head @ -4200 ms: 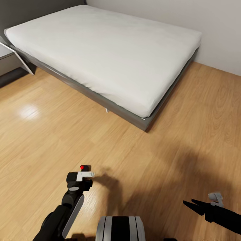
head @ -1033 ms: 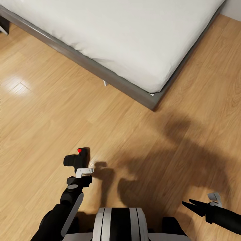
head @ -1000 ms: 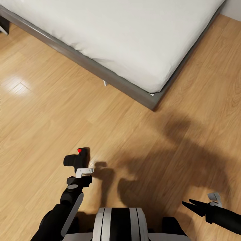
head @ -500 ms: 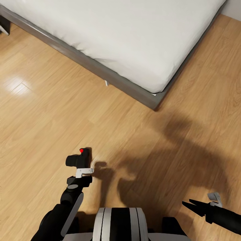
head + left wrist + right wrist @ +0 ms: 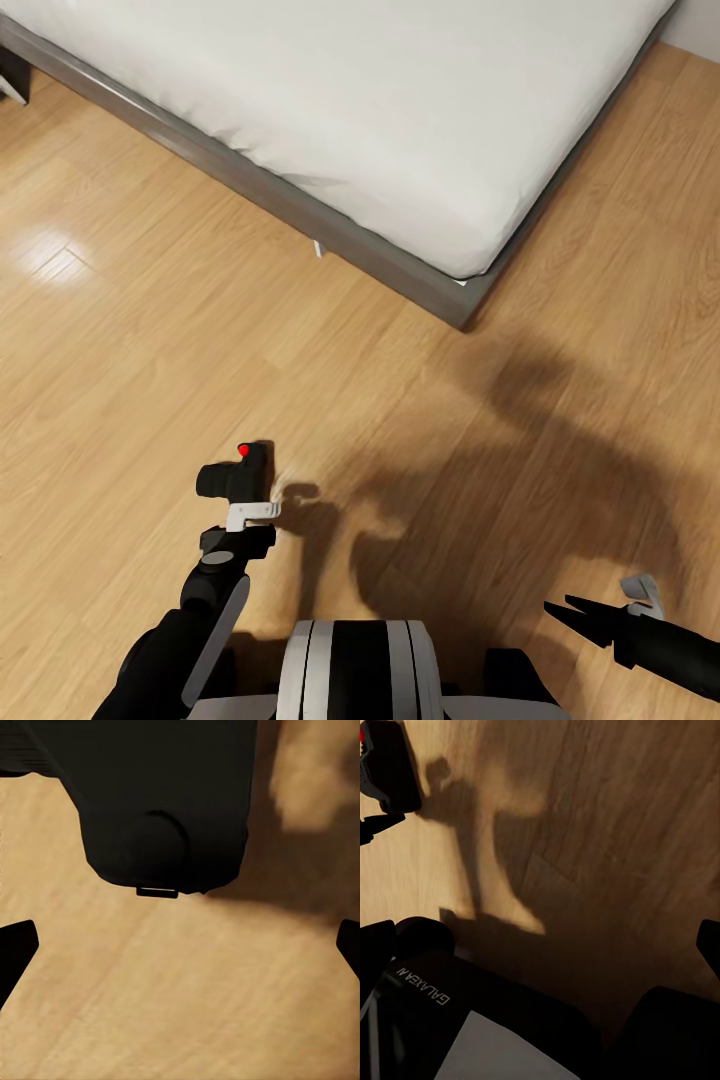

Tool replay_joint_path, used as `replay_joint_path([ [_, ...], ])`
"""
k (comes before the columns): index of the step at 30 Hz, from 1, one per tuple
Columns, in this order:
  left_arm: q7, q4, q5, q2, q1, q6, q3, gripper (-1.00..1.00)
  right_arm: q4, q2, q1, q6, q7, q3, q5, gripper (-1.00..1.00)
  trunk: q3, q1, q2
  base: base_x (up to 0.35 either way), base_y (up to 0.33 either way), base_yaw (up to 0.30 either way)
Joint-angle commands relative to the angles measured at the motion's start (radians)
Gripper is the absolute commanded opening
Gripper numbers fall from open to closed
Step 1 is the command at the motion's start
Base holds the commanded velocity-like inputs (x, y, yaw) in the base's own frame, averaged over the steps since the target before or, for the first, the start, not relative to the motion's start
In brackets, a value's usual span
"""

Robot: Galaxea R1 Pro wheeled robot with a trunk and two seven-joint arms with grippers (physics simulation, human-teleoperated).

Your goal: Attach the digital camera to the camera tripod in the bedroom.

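Nothing has moved; "GALAXEA" (image 5: 423, 988) reads near the digital camera (image 5: 386, 765).

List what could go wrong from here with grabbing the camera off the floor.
1. The camera lies on the floor, and the left pincer is open above it with its tips beyond the body's end: closing now would miss.
2. Coming down further could push the camera along the smooth planks.

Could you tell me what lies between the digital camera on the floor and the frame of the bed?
Nothing but bare wood floor: in the head view, the stretch from the digital camera to the bed frame holds no object, only a patch of glare.
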Motion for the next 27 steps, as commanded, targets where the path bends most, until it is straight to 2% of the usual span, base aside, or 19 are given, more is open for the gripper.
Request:
replay_joint_path([
  [1, 0.009, -0.001, 0.010, 0.000, 0.000, 0.002, -0.002, 1.00, 0.000, 0.000, -0.001, 0.009, 0.004, -0.001, 0.001, 1.00, 0.000, 0.000, 0.000, 0.000, 0.000, 0.000],
  [27, 0.010, -0.001, 0.010, 0.000, 0.000, 0.002, -0.002, 1.00, 0.000, 0.000, -0.001, 0.009, 0.004, -0.002, 0.001, 1.00, 0.000, 0.000, 0.000, 0.000, 0.004, 0.000],
])
